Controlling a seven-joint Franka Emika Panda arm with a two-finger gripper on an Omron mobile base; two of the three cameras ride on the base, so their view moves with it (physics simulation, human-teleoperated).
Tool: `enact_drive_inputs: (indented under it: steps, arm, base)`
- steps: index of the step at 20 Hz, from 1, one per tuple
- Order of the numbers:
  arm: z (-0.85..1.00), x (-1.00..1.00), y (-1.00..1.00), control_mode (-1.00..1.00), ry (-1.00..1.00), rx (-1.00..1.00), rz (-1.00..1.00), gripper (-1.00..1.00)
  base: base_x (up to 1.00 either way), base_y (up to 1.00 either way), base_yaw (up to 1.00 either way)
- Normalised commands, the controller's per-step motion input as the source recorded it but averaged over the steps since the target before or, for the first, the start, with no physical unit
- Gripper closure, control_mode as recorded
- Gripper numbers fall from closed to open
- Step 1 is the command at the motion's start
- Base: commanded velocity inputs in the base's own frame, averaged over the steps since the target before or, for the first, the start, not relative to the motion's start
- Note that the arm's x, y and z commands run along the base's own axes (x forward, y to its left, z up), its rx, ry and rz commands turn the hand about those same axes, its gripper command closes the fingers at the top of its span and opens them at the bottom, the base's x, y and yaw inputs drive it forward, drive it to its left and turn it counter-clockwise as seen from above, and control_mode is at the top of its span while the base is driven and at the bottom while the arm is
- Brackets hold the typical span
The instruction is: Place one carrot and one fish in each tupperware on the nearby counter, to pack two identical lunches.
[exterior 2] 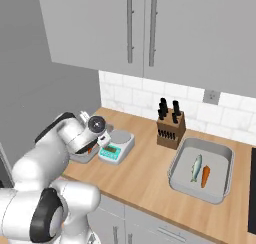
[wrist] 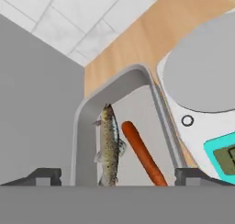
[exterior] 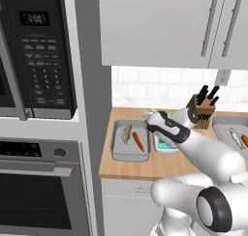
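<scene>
Grey metal trays sit at both ends of the light wooden counter (exterior: 131,169), and each already carries one fish and one carrot, so by my reckoning both lunches look packed. In the left tupperware (exterior: 117,150) the speckled fish (wrist: 109,147) lies lengthwise with the carrot (wrist: 143,153) just beside it, the two nearly parallel and well inside the rim. That neat pairing suggests they were set down one after the other rather than dropped. The right tupperware (exterior 2: 220,160) near the far end holds its own fish (exterior 2: 196,168) and carrot (exterior 2: 205,176), side by side in the middle.

The gripper (wrist: 118,178) hangs above the left tray with its dark fingers (wrist: 43,176) spread wide to either side of the pair, nothing between them and nothing held. I judge this to be the moment just after a release.

Between the trays stands a white kitchen scale (exterior 2: 117,145) with a teal display, just beside the left tray, and a wooden knife block (exterior 2: 170,129) sits against the white tiled wall. Pale grey cabinets (exterior 2: 150,33) hang overhead; to the left stand a black microwave (exterior: 38,56) and an oven (exterior: 41,191) in a grey column.
</scene>
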Motion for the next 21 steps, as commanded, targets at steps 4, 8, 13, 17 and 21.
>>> enact_drive_inputs:
  steps: [4, 8, 13, 17, 21]
  arm:
    - [0.56, -1.0, -0.74, -1.0, -0.07, 0.18, 0.0, -1.0]
    - [0.98, -0.99, -0.29, -1.0, -0.01, 0.07, 0.0, -1.0]
    - [0.87, -1.0, -0.13, -1.0, 0.0, 0.0, 0.0, -1.0]
    - [0.56, -1.0, -0.21, -1.0, -0.1, 0.05, 0.0, -1.0]
    - [0.09, -0.76, -0.46, -1.0, -0.2, 0.19, 0.01, -1.0]
  base:
    - [0.0, 0.0, 0.0]
    - [0.0, 0.0, 0.0]
    - [0.0, 0.0, 0.0]
    - [0.0, 0.0, 0.0]
    - [0.0, 0.0, 0.0]
